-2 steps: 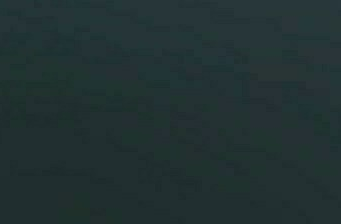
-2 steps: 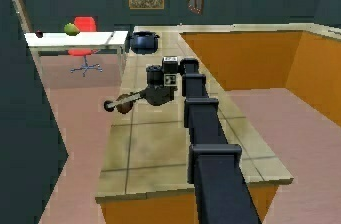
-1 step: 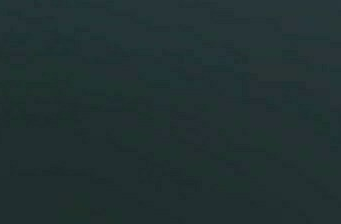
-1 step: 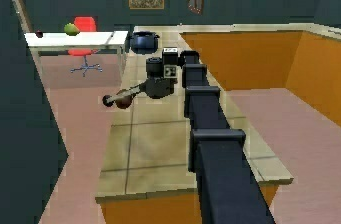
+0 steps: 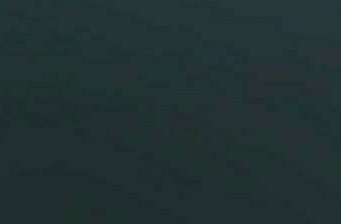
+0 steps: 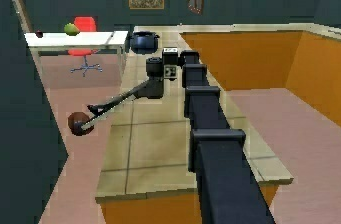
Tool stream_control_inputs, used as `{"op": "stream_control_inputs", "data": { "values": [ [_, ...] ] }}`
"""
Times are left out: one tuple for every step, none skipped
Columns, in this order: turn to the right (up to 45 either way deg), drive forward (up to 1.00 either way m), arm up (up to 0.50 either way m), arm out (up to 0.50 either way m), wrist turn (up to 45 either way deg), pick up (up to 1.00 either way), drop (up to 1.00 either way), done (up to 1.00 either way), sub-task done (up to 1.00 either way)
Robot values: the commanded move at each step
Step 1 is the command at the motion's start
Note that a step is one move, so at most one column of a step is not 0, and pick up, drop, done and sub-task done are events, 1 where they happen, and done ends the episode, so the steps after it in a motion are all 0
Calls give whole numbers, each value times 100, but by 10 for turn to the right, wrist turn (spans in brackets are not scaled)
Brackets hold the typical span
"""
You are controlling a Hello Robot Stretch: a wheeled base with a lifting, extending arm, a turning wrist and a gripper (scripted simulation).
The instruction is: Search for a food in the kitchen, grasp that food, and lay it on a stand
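In the arm side view my arm [image 6: 213, 130] reaches out over a tan tiled counter [image 6: 153, 145]. The gripper [image 6: 86, 116] points toward the view's left, past the counter's edge. A small round reddish-brown thing [image 6: 77, 124], which may be a fruit, hangs at the fingers' far end above the pink floor. It is clear of every surface, so the gripper holds it.
A dark blue pot [image 6: 143, 42] stands farther along the counter. Beyond it is a white table [image 6: 88, 40] bearing a green and red thing [image 6: 76, 27], with a red chair [image 6: 82, 57] under it. A dark wall [image 6: 8, 130] borders the left; a plain dark surface [image 5: 170, 112] faces the forward view.
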Motion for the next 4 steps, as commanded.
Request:
{"op": "stream_control_inputs", "data": {
  "values": [
    [0,0,0,0,-420,0,0,0,0],
    [0,0,0,-36,0,0,0,0,0],
    [360,0,0,0,0,0,0,0,0],
    [0,45,0,0,0,0,0,0,0]
  ]
}}
